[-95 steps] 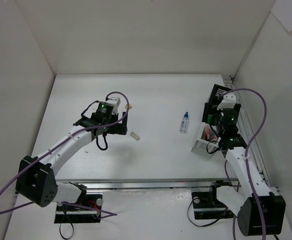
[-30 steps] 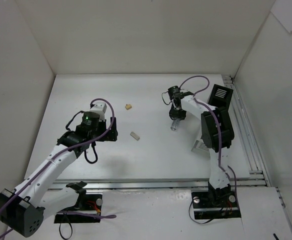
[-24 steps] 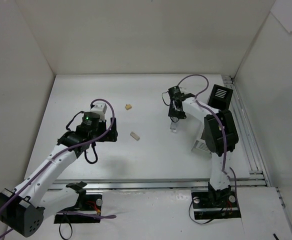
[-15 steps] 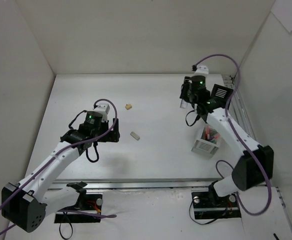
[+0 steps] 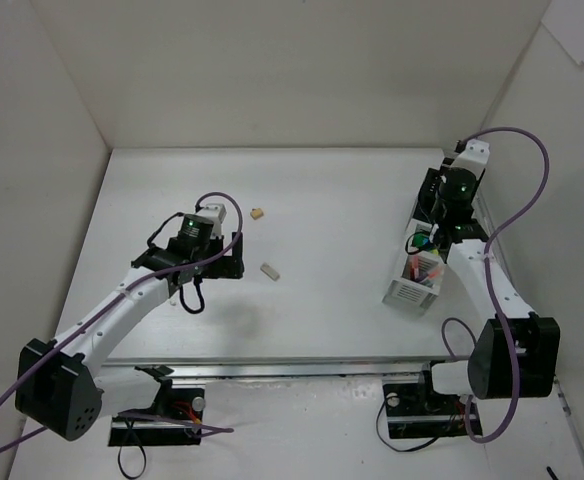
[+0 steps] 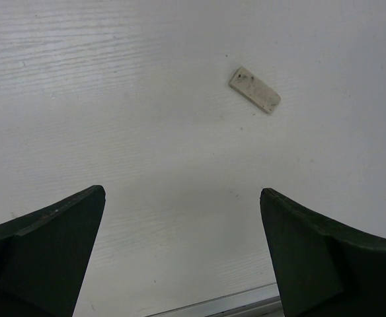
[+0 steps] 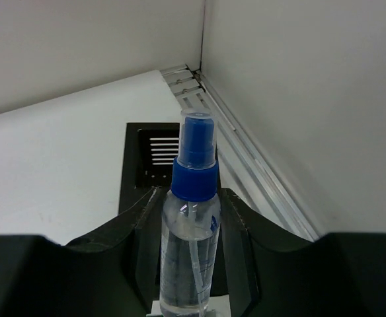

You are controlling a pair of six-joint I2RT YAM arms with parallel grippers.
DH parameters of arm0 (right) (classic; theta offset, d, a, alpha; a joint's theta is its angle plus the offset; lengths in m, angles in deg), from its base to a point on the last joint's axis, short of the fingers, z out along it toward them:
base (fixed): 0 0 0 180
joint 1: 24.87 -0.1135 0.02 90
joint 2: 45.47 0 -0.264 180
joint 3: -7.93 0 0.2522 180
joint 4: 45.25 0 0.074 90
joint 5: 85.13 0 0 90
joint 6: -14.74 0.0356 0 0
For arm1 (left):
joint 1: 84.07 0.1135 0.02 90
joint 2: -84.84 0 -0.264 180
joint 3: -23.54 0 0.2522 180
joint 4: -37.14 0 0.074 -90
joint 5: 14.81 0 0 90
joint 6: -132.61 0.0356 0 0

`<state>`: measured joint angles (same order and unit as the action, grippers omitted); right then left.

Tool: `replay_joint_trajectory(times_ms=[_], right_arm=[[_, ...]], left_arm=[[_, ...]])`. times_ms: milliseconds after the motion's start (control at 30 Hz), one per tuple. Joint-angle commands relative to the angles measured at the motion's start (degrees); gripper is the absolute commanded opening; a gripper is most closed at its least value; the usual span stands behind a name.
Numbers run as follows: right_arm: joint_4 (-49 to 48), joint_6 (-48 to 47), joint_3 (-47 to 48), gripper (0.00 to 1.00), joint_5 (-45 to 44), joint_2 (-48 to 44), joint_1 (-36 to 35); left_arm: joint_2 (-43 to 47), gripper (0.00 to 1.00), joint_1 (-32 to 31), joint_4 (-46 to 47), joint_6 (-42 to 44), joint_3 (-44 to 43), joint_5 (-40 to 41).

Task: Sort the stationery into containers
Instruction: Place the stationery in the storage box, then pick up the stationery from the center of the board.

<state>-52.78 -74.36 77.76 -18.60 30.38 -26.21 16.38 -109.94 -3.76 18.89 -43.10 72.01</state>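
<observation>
A clear glue bottle (image 7: 188,244) with a blue cap is upright between the fingers of my right gripper (image 7: 190,218), which is shut on it. In the top view the right gripper (image 5: 456,182) hangs over the containers, an organizer whose black section (image 5: 440,188) is at the far end and whose white sections (image 5: 404,292) hold coloured pens (image 5: 427,268). The black section (image 7: 154,155) lies just behind the bottle. My left gripper (image 6: 182,192) is open and empty above the table, short of a white eraser (image 6: 254,90). A tan eraser (image 5: 258,212) lies further back.
The side wall (image 7: 312,99) and a metal rail (image 7: 259,165) run close along the right of the organizer. Near the left gripper, the table's front rail (image 6: 232,305) shows at the bottom of the left wrist view. The white eraser (image 5: 269,270) lies right of the left gripper (image 5: 230,262).
My right arm lifted the glue bottle from mid-table and swung it right, over the organizer. The left arm shifted slightly toward the white eraser, still open.
</observation>
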Motion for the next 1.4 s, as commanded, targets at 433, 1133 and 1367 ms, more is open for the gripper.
replay_joint_trajectory(times_ms=[433, 1133, 1367], right_arm=[[-28.1, -2.1, -3.7, 0.0, 12.3, 12.9, 6.3], [0.3, -5.1, -1.3, 0.98, 34.1, -12.4, -6.1], [5.5, -2.9, -5.2, 0.98, 35.4, -9.8, -24.8]], left_arm=[[-7.5, 0.99, 0.4, 1.2, -3.0, -9.3, 0.1], [-12.6, 0.99, 7.6, 1.9, 1.4, -16.0, -4.7], [-19.3, 0.99, 9.2, -2.7, 7.9, -26.9, -4.7]])
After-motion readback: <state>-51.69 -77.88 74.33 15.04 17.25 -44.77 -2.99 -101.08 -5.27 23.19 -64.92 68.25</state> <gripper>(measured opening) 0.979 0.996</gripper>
